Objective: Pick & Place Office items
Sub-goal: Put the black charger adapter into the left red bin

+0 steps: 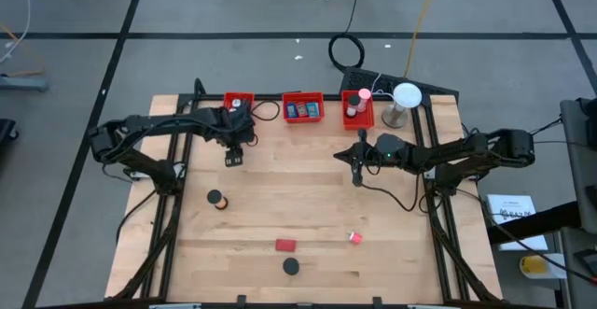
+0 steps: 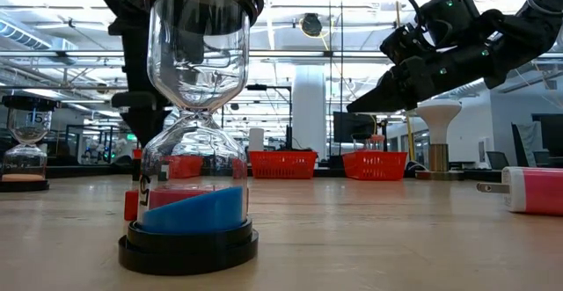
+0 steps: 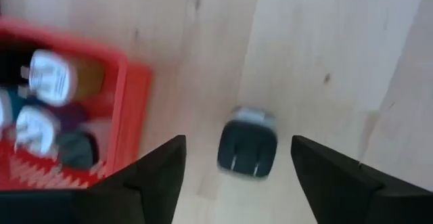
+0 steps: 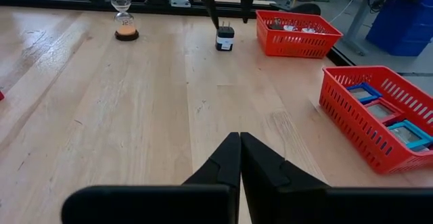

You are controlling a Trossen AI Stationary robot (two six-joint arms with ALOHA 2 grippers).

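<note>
I see a small black plug adapter [image 1: 232, 159] standing on the pale wooden surface [image 1: 308, 206], just beside the left red bin [image 1: 239, 101]. In the left wrist view the adapter [image 3: 247, 149] is a rounded dark block with two thin metal prongs and a grey edge, apart from the bin's [image 3: 132, 102] ribbed plastic wall. My left gripper [image 1: 233, 143] hovers over it, its fingers [image 3: 154, 176] spread wide on either side without touching.

Farther out on the planks, a small hourglass [image 1: 216, 199] with orange sand stands near the left side. Toward the near edge lie a flat red block [image 1: 285, 245], a black disc [image 1: 292, 266] which the low view shows as a glass hourglass [image 2: 193, 124] with blue sand on a black round base, and a small pink-and-white piece [image 1: 355, 237].

Three red mesh bins line the far edge: the left one holds white and dark plugs, the middle bin [image 1: 302, 107] holds blue-framed flat pieces, and the right bin [image 1: 358, 109] holds pink and white items. A white round lamp [image 1: 405, 97] on a stand sits beside it.

My right gripper [image 1: 358, 171] waits above bare wood right of centre, its dark tapered fingers [image 4: 260, 163] pressed together with nothing between them.
</note>
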